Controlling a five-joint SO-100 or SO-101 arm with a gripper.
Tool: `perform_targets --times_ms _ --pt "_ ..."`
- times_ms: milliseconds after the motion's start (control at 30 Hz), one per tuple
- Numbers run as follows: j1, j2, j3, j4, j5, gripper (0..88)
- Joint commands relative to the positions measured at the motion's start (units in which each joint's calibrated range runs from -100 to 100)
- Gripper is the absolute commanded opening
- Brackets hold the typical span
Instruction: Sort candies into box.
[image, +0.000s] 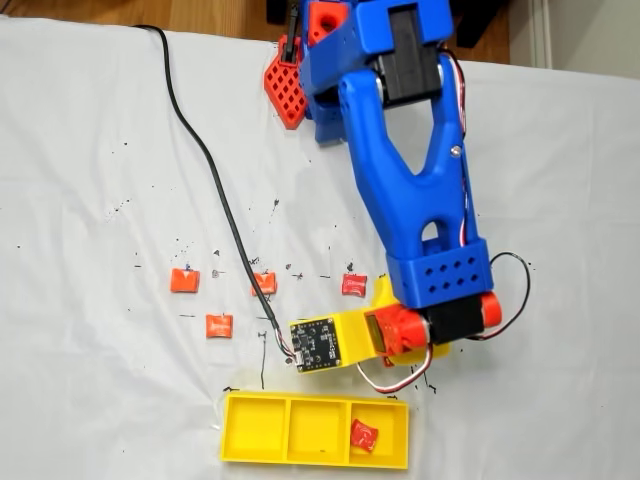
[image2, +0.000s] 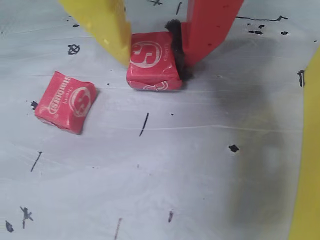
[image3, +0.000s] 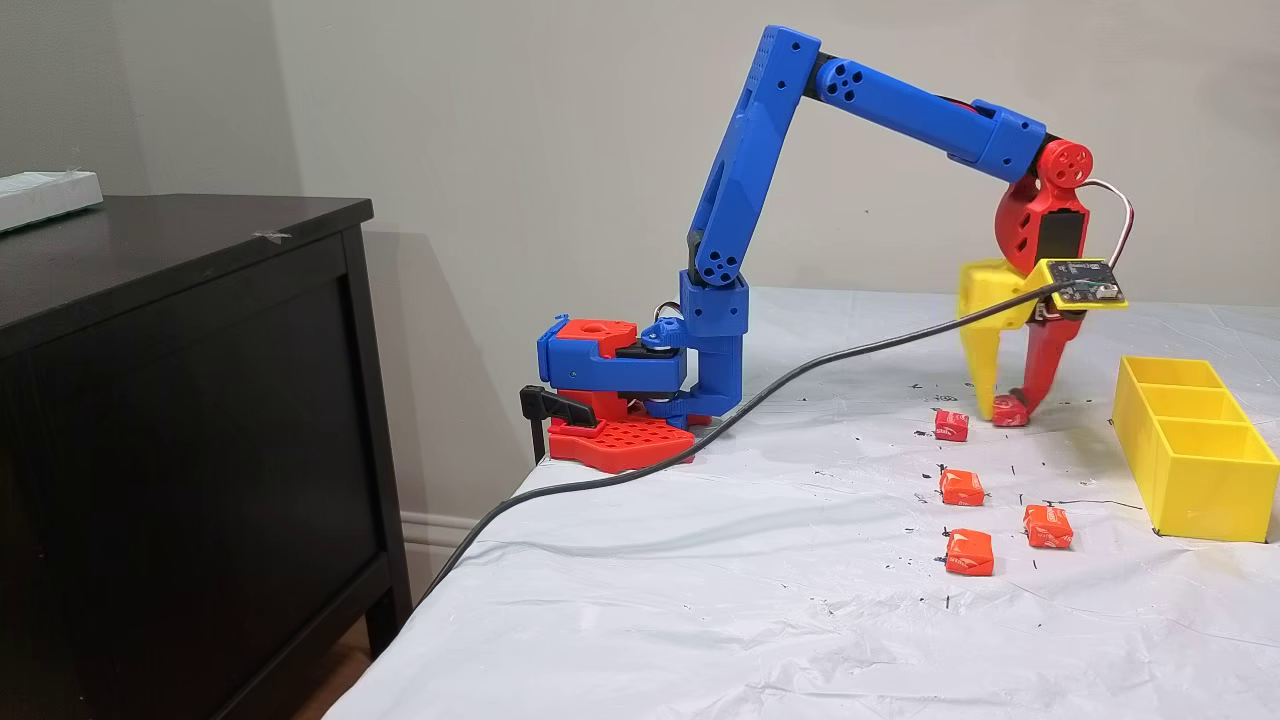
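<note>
The claw (image2: 152, 52) pinches a red candy (image2: 152, 62) on the sheet by its far edge, so I reckon it could squirt free when lifted toward the box (image3: 1190, 440).

Bright yellow is seen on the low three-compartment plastic tray (image: 258, 428). The small square wrapped sweets are coloured orange to red: a red one with white print (image2: 152, 61) and a second red one with white lettering (image2: 66, 101) are shown in the wrist view, and orange ones (image3: 962, 487) in a fixed view. The arm's links (image3: 745, 160) are coloured blue, with red joints. One yellow finger (image2: 102, 25) and one red finger (image2: 210, 25) are borne by the two-finger gripper (image2: 152, 62). The white table cover (image: 90, 390) is speckled with black marks. A black cable (image: 205, 160) and a dark brown cabinet (image3: 180, 400) are also seen.
</note>
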Motion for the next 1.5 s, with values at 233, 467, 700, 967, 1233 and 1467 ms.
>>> perform_targets --times_ms 233,467,700,967,1233,1467 --pt "7.1 -13.4 -22.6 9.3 1.5 0.2" --pt "11.5 -8.8 -34.0 8.7 1.4 0.2" --pt "13.3 19.5 -77.1 28.2 0.9 0.1" --pt "13.6 25.1 -82.7 29.7 2.7 0.1" --pt "13.7 27.2 -81.7 28.3 2.5 0.1" --pt "13.8 28.2 -79.6 27.3 2.9 0.1"
